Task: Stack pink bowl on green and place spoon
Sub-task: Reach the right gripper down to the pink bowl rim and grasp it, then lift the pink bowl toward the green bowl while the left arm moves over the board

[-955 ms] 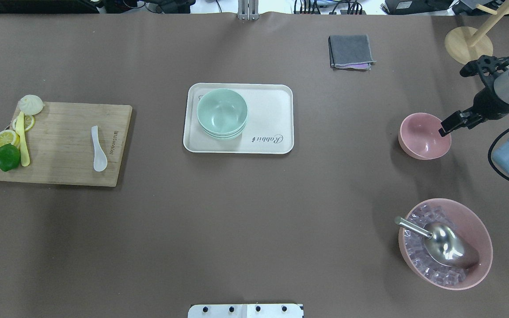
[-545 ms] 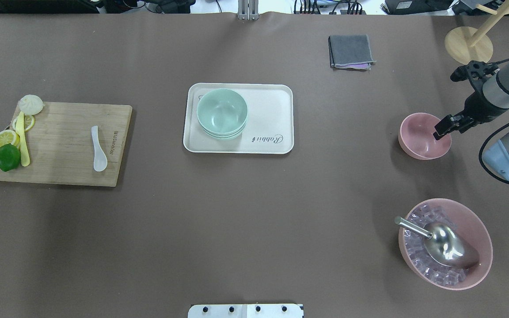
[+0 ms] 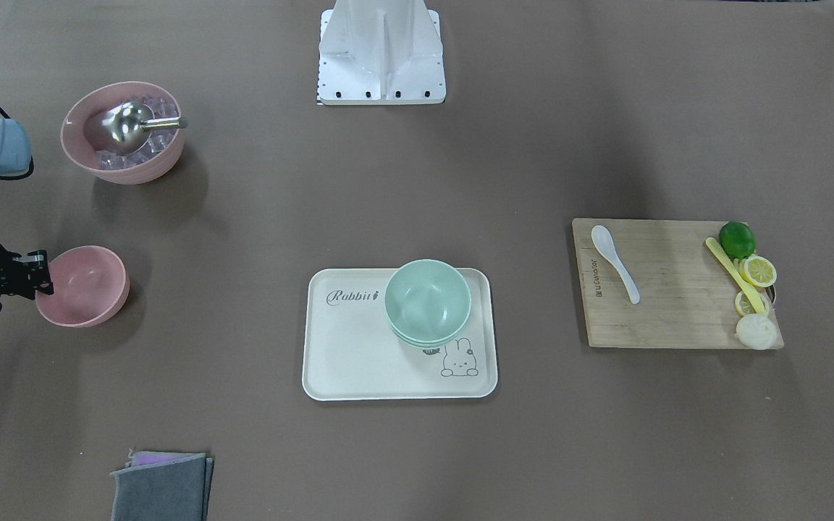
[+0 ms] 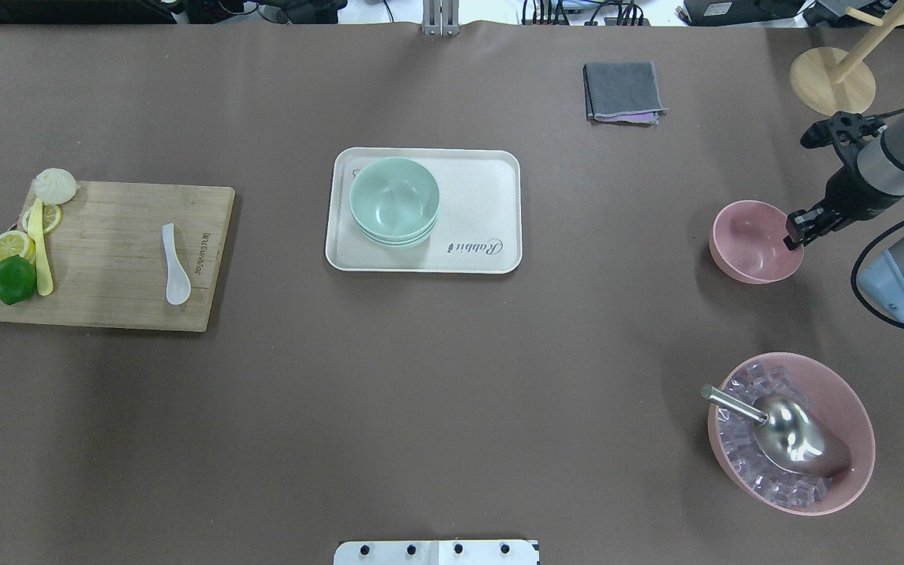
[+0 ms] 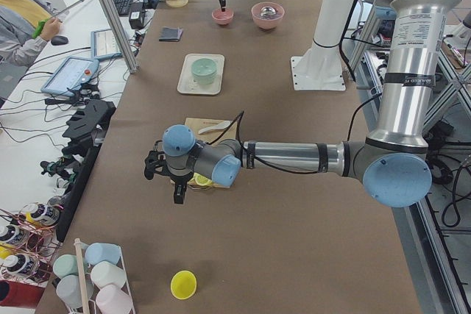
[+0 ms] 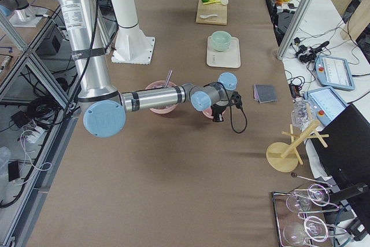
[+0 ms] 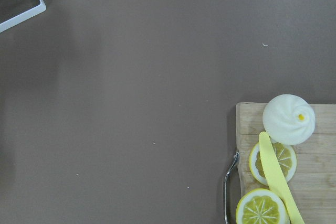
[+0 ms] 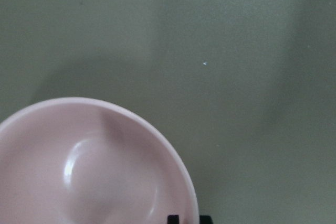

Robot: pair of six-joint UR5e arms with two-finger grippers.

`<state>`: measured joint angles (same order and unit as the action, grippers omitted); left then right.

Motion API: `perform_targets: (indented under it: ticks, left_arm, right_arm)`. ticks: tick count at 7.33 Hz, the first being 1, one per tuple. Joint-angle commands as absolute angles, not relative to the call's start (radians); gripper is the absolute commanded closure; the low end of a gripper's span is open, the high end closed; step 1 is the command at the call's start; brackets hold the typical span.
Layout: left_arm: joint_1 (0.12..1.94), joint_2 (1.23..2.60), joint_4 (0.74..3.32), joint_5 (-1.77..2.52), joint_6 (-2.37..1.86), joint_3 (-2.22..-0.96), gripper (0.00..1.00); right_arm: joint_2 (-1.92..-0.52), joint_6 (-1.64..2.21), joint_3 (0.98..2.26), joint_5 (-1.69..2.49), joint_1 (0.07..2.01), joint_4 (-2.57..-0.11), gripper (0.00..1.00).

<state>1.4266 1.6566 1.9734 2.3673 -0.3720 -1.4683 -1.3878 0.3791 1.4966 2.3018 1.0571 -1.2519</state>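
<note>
The small pink bowl (image 4: pixel 746 243) stands empty on the table at the right; it also shows in the front view (image 3: pixel 87 286) and fills the lower left of the right wrist view (image 8: pixel 79 166). My right gripper (image 4: pixel 793 229) is down at its right rim, closing, with one finger inside the rim and one outside. The stacked green bowls (image 4: pixel 394 200) sit on the white tray (image 4: pixel 483 196) at the centre. The white spoon (image 4: pixel 175 267) lies on the wooden cutting board (image 4: pixel 107 259) at the left. My left gripper (image 5: pixel 179 195) hangs beyond the board's left end; I cannot tell its state.
A large pink bowl (image 4: pixel 852 479) with ice cubes and a metal scoop stands near the front right. A folded grey cloth (image 4: pixel 623 90) and a wooden stand (image 4: pixel 829 78) are at the back right. A lime, lemon slices, a yellow knife and a bun sit at the board's left end.
My right gripper has come down over the pink bowl's right rim. The bowl, spoon and green bowls have not moved.
</note>
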Motion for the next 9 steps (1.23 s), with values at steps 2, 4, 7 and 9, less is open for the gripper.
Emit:
perform_targets:
  ticks: [2,4,7,9]
  left_arm:
    - [1.34,1.733,1.976,2.367,-0.644,-1.491,0.02]
    - [1.217,1.8,1.971,2.355,-0.859,-1.555,0.03]
    - [1.091,1.881,1.974,2.336,-1.108,-1.555,0.03]
    - [0.965,1.881,1.976,2.196,-1.208,-1.592,0.03]
  right_arm:
    - [-1.314,0.464,1.517,2.306,1.057,-1.255,1.0]
    - [-1.177,0.741,1.529,2.303,1.014,-1.253,1.0]
    - [-0.96,1.117,1.522,2.266,0.947,-1.255,1.0]
    - [-0.849,1.329,1.516,2.173,0.834,-1.261,1.0]
